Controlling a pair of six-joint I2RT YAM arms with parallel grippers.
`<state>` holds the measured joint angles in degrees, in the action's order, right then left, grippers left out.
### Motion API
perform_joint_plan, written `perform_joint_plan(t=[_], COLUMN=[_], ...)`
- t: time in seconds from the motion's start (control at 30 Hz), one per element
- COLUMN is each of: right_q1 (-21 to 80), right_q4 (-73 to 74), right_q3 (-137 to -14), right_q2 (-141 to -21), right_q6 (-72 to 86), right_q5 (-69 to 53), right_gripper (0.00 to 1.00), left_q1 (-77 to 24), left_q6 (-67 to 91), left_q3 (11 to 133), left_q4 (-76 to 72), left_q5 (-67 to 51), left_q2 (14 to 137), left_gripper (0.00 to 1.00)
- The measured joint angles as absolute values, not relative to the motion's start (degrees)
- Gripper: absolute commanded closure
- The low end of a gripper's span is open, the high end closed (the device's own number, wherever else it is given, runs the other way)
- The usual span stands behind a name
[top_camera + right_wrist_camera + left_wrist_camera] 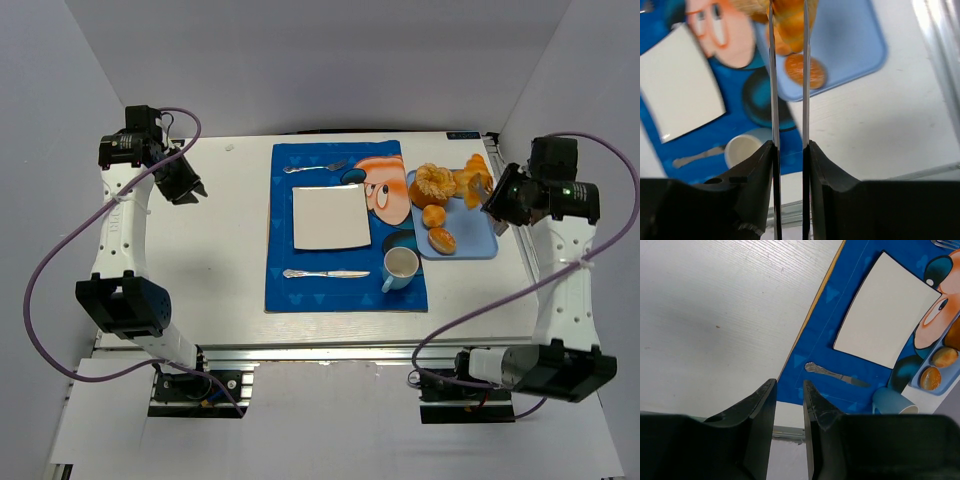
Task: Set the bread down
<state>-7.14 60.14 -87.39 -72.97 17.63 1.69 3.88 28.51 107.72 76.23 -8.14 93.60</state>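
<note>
Between the jaws of our right pincer (788,10), above the blue tray (855,45), we are gripping the bread (789,22) tightly; we judge this the carrying step. Having lifted it clear, we are likely carrying it leftward to the white plate (682,85). Our left pincer (789,385) is hanging slightly open, holding nothing.

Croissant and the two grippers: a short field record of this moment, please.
bread: croissant, lifted above the blue tray
right gripper: shut on the croissant
left gripper: open, empty, over bare table left of the placemat
plate: white, square, nothing on it
task status: bread not yet placed
</note>
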Motion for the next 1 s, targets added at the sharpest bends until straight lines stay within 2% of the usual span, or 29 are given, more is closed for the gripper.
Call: perform_joint_plan(t=[0.17,0.3,0.5,0.77,1.0], right_q1=[2.0,15.7,28.9,36.7,37.6], right_q4=[61.4,59.8,55.3,48.9,46.4], right_q3=[-91.0,-94.1,-93.9,-91.4,-89.1], right_q2=[-71.0,-74.3,-81.1,-89.6,-94.0], right_q6=[20.0,24.1,28.8,31.1,31.0], right_q5=[-3.7,-5.6,-6.1,-3.7,1.6], right_gripper=[0.76,0.76,0.76,0.75,0.68], left_q1=[3.9,3.9,3.9,3.9,3.9], left_q6=[28.8,29.5,30.7,31.9,32.2], left_q3=[107.7,107.1,104.0,100.8,98.4], left_q4=[75.8,74.5,73.7,73.5,73.8], left_q5=[-7.8,-7.5,-7.3,-6.8,-6.5], left_q2=[93.6,93.3,91.1,85.4,81.9], left_gripper=[0.62,0.6,0.59,0.59,0.59])
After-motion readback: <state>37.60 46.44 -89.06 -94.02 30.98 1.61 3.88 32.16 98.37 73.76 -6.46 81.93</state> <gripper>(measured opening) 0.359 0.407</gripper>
